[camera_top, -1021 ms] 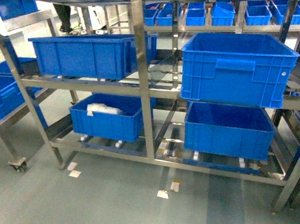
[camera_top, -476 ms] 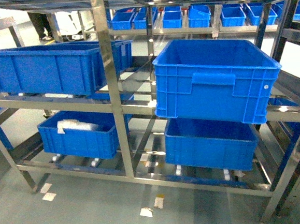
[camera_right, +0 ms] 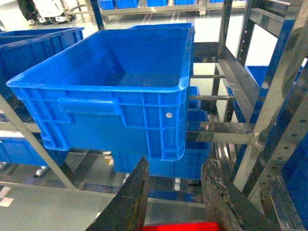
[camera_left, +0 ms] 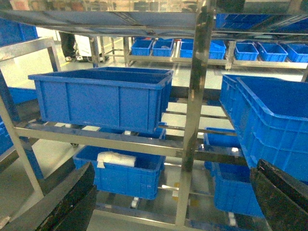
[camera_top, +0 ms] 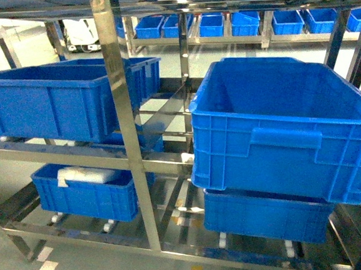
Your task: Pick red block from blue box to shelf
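Note:
The red block [camera_right: 175, 226] shows as a red strip at the bottom edge of the right wrist view, held between the dark fingers [camera_right: 132, 197] of my right gripper [camera_right: 175, 163], which is shut on it. The shelf [camera_top: 117, 115] fills the head view as a steel rack with square posts and tiers. It also stands close ahead of the left wrist [camera_left: 195, 96] and the right wrist [camera_right: 269, 110]. My left gripper [camera_left: 174, 166] is open wide with nothing between its fingers. The blue box is out of view. Neither gripper shows in the head view.
A large bright blue ribbed crate [camera_top: 280, 133] sits on the middle tier at the right, directly ahead of the right gripper [camera_right: 110, 86]. Another crate [camera_top: 53, 101] stands on the left tier. A lower crate [camera_top: 85, 192] holds a white packet [camera_top: 87, 175]. Small blue bins [camera_top: 212, 25] line a far rack.
The head view has moved closer to the shelf. The crates look larger, and the upright post has slid from the middle of the view to the left.

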`<state>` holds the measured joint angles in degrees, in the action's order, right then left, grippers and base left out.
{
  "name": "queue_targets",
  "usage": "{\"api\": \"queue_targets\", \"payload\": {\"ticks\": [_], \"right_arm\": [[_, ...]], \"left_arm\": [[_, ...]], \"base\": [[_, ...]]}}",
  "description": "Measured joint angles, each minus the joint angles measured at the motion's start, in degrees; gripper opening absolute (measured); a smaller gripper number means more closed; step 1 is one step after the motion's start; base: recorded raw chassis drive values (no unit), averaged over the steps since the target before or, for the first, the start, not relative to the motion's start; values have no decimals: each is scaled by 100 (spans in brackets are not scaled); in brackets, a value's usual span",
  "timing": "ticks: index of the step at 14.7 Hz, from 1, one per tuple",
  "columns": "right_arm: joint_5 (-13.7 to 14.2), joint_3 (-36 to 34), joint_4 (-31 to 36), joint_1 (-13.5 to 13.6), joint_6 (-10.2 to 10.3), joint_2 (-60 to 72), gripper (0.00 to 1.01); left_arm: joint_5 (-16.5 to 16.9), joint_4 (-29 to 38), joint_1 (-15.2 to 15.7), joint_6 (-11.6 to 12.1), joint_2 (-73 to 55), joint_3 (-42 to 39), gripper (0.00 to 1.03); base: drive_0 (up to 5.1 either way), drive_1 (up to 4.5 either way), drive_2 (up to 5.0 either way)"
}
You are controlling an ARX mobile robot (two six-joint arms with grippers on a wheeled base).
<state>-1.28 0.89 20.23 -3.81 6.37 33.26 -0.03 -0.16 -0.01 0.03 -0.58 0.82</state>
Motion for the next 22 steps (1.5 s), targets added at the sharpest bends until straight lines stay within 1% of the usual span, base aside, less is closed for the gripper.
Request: {"api": "queue_targets", "payload": {"ticks": [14,22], "right_arm": [[4,0,4,-2,0,-2,27],[0,0,-4,0,0,2,27]], "left_arm": [[4,-9,-7,-2,0,0,98],[-2,-4,-2,-2,0,0,98]], "base": [[2,435,-431],[0,0,0]]}}
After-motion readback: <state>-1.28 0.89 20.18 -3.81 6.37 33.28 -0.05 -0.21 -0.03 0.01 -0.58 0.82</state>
